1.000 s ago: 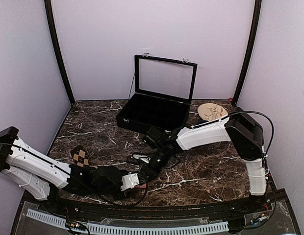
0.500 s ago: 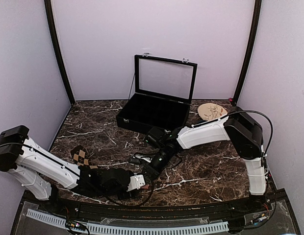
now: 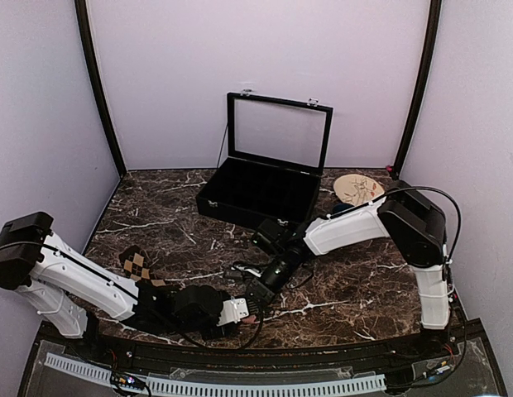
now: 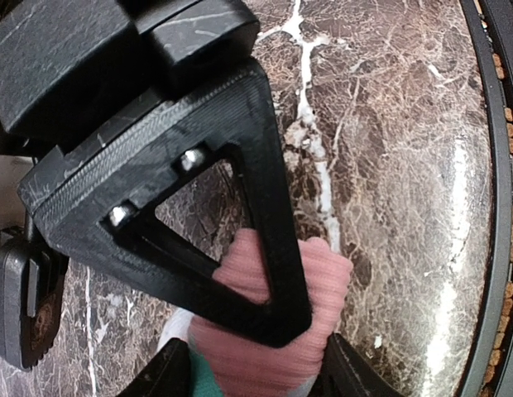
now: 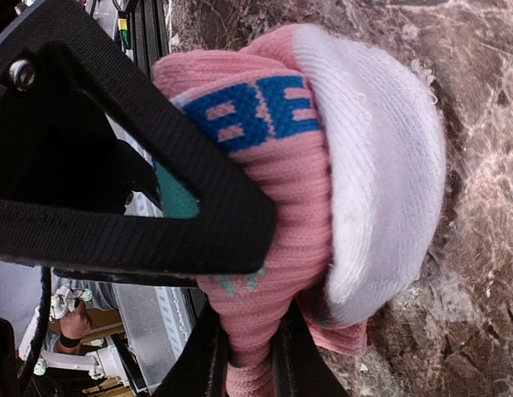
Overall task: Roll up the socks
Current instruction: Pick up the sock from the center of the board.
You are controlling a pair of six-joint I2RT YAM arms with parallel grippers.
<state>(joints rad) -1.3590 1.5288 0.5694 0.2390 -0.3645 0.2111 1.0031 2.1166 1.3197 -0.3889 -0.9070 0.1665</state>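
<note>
The pink sock (image 5: 290,165), with its white toe and teal patches, is bunched into a roll just above the marble near the table's front edge (image 3: 251,318). My right gripper (image 5: 252,364) is shut, pinching a fold of pink fabric at the roll's end. My left gripper (image 4: 256,368) has a finger on each side of the roll (image 4: 327,281), touching it. In the top view the left gripper (image 3: 240,311) and the right gripper (image 3: 258,296) meet at the sock. The dark brown argyle sock (image 3: 136,265) lies flat to the left, partly hidden by the left arm.
A black case (image 3: 256,194) with its glass lid raised stands at the back centre. A round tan disc (image 3: 358,188) lies at the back right. Loose cable (image 3: 240,269) hangs by the right wrist. The black front rail (image 4: 496,207) runs close to the sock.
Both grippers have shifted a little to the right along the front edge with the pink sock between them. The left arm's elbow has moved slightly right.
</note>
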